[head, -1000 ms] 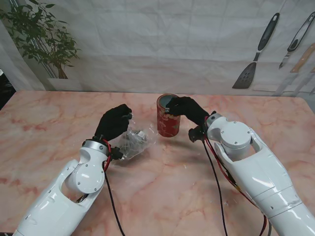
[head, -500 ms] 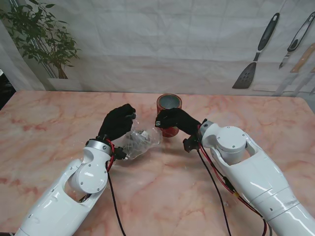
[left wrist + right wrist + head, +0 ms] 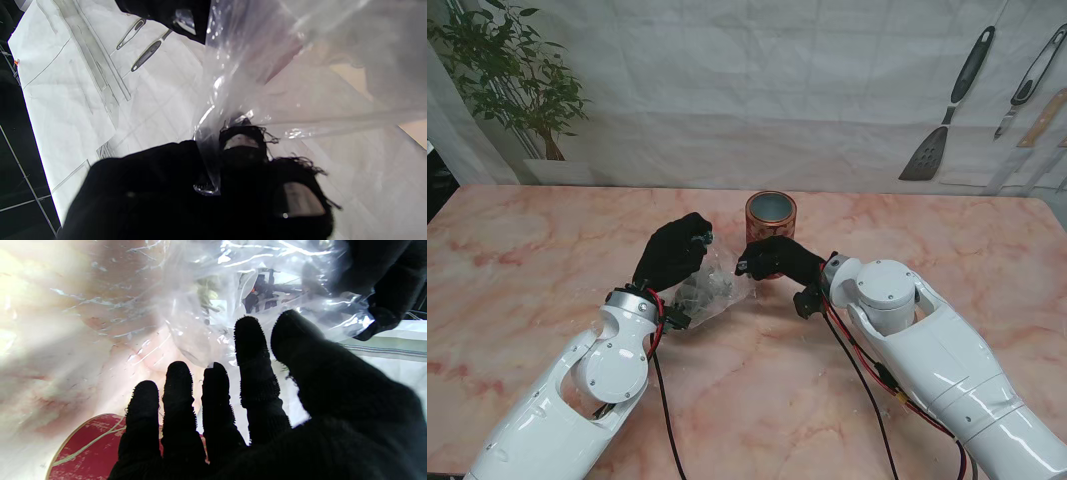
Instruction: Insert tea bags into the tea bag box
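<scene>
One clear crinkled plastic bag (image 3: pixel 712 290) beside red tin (image 3: pixel 770 215).

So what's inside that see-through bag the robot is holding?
Inside the clear plastic bag, pinched by the left hand, sit some small pale and dark lumps, probably tea bags. The crinkled, shiny plastic blurs them, so how many there are cannot be told. The right hand reaches toward it.

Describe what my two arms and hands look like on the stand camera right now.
Both arms are glossy white shells with round joint housings. The left hand and right hand wear black fuzzy gloves over five fingers. Red and black cables run from each wrist along the arms. A silver ring sits at the left wrist.
</scene>
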Controlling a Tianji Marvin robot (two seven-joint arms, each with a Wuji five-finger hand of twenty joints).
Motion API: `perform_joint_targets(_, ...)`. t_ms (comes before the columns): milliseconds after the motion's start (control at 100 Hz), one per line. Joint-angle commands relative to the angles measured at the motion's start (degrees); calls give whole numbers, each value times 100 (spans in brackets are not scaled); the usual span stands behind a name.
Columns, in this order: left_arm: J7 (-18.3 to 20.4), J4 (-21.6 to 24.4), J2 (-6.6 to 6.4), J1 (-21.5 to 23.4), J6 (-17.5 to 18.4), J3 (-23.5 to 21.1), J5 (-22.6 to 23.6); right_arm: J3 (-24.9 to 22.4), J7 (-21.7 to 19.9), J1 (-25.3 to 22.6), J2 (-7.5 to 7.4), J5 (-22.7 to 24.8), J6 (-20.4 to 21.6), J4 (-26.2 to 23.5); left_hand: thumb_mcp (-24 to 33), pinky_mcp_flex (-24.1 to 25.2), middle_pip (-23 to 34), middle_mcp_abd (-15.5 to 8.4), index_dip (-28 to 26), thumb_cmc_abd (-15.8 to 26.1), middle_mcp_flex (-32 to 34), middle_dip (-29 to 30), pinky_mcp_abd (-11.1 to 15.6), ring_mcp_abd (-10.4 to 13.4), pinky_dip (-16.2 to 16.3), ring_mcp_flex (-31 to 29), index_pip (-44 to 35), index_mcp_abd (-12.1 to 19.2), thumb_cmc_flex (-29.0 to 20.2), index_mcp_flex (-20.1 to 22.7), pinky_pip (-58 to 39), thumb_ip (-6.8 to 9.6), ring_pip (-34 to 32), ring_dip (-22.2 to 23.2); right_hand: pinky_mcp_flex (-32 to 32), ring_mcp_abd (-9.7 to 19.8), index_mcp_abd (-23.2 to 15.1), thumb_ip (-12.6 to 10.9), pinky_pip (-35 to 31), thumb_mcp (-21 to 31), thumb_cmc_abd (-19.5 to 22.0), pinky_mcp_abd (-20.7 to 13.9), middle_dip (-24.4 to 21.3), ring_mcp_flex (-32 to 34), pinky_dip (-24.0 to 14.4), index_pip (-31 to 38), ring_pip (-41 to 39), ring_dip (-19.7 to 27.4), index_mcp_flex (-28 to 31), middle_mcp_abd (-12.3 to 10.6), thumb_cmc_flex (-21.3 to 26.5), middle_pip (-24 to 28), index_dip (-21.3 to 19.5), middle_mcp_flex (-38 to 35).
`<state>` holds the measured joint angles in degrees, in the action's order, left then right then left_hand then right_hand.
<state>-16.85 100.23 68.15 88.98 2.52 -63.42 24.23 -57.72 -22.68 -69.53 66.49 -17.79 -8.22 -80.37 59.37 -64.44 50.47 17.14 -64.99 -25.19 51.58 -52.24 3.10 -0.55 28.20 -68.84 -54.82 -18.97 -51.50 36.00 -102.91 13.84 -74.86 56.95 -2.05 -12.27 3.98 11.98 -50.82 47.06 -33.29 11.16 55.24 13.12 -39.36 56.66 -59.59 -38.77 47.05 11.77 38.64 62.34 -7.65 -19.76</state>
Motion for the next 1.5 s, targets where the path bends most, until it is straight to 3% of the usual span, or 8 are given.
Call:
perform_joint_targets(0, 75, 65, 20, 12, 27, 34, -18, 46, -163, 44, -6, 63, -144, 29, 758, 88, 175, -72, -66, -4, 164, -119, 2013, -481, 15, -318, 30, -106, -756, 54, -1257, -125, -413, 79, -13, -4, -163, 226, -162, -150, 110, -69, 52, 15, -78, -61, -186, -25, 196, 3, 169, 112, 121, -35)
perform_joint_targets(450, 31, -76, 54, -121, -7, 185, -82, 201, -503, 194, -157, 475, -649, -161, 764, 88, 183, -73, -65, -15, 161, -117, 2014, -471, 19, -323, 22, -123, -766, 53, -1256, -157, -411, 78, -33, -60, -604, 128, -381, -593, 443, 27, 169, 37, -73, -168, -285, -41, 146, 40, 429, 275, 762, -80)
perform_joint_targets(690, 21, -38, 49, -61, 453, 273, -143, 392, -492, 324, -151, 628, -701, -40, 766, 87, 186, -76, -65, -13, 160, -112, 2014, -454, 20, -328, 16, -111, -770, 46, -1255, -179, -406, 74, 15, -26, -571, 75, -634, -738, 463, 42, 317, 156, -94, -246, -359, -136, 103, -28, 112, 456, 863, -148)
perform_joint_targets(970, 72, -113, 61, -127, 751, 411, -300, 542, -561, 422, -202, 904, -704, -34, 708, 132, 159, -99, -59, 12, 100, -110, 1911, -530, -57, -222, 18, -104, -820, 7, -1024, -268, -141, -30, 48, 4, -370, -246, -895, -365, 298, 100, 376, 212, 114, -1177, -350, -268, 337, -68, -820, 479, 197, -96)
perform_joint_targets(1010, 35, -149, 71, -152, 759, 441, -278, 557, -568, 429, -209, 933, -714, -53, 699, 139, 158, -102, -57, 18, 99, -109, 1879, -539, -70, -208, 21, -97, -826, -3, -988, -280, -117, -43, 58, 13, -332, -464, -929, -227, 258, 111, 389, 213, 148, -1446, -350, -276, 345, -84, -992, 490, -174, -81)
perform_joint_targets(1140, -43, -235, 90, -207, 800, 506, -237, 575, -488, 404, -209, 1028, -700, -135, 674, 162, 148, -112, -57, 26, 74, -115, 1737, -602, -126, -154, 14, -85, -842, -18, -855, -325, -12, -111, 93, 15, -393, -501, -1004, -181, 232, 134, 403, 261, 203, -1688, -360, -297, 371, -102, -1099, 503, -755, -111)
perform_joint_targets(1350, -155, -319, 118, -241, 856, 580, -206, 411, -506, 279, -140, 478, -574, -147, 625, 224, 128, -148, -49, 63, 25, -117, 1338, -801, -312, 7, 9, -50, -884, -56, -533, -408, 266, -364, 16, -22, -880, 62, -1039, -509, 193, 120, 452, 214, 189, -630, -374, -351, -90, -83, -256, 531, 727, -106)
perform_joint_targets(1490, -146, -359, 122, -263, 845, 606, -222, 329, -574, 235, -141, 329, -581, -161, 568, 252, 114, -171, -54, 92, -16, -140, 1149, -927, -414, 114, 15, -43, -924, -87, -395, -477, 352, -490, -25, -32, -952, 140, -1030, -471, 205, 103, 461, 170, 176, -587, -374, -366, -216, -59, -96, 520, 820, -82)
